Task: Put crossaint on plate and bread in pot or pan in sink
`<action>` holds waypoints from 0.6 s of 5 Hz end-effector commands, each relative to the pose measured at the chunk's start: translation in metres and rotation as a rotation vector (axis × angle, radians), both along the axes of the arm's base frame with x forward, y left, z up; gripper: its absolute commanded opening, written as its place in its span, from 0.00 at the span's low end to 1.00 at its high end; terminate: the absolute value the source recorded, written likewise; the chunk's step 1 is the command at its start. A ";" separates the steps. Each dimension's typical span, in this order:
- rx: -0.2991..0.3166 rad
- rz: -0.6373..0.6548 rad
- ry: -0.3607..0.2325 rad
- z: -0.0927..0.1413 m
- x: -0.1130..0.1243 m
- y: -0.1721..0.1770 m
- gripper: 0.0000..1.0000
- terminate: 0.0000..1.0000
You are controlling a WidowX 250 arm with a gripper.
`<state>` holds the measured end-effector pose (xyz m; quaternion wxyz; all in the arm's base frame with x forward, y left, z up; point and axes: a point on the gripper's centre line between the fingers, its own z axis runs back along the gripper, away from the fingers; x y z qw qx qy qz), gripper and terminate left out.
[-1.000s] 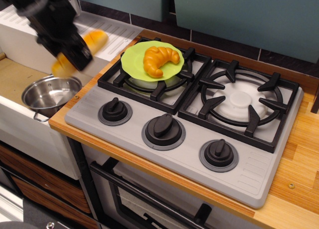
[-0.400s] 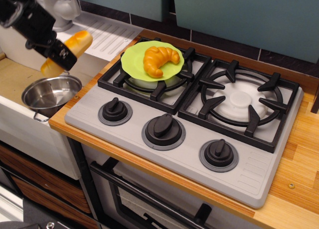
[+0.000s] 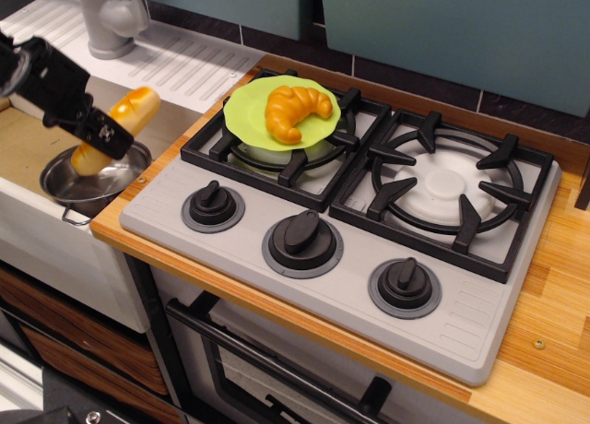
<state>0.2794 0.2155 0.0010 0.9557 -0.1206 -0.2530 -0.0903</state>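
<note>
The orange-brown crossaint (image 3: 293, 110) lies on the lime-green plate (image 3: 245, 116), which sits on the stove's back left burner. My black gripper (image 3: 103, 134) is shut on the yellow-orange bread (image 3: 129, 111) and holds it tilted, its lower end dipping into the shiny steel pot (image 3: 92, 180). The pot stands in the white sink (image 3: 28, 147) by its right wall. The middle of the loaf is hidden by my fingers.
A grey tap (image 3: 111, 17) and the ribbed drainboard (image 3: 198, 60) are behind the sink. The grey stove (image 3: 350, 212) with black grates and three knobs sits on the wooden counter (image 3: 553, 350). The front right burner (image 3: 447, 186) is bare.
My gripper has moved left and down with the bread, from above the drainboard edge to over the pot. The loaf's lower end now reaches into the pot. Crossaint and plate unmoved.
</note>
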 end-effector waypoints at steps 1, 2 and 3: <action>0.070 0.022 -0.044 0.009 0.000 0.000 1.00 0.00; 0.086 0.034 -0.019 0.019 -0.003 -0.006 1.00 0.00; 0.099 0.040 0.003 0.032 -0.005 -0.011 1.00 0.00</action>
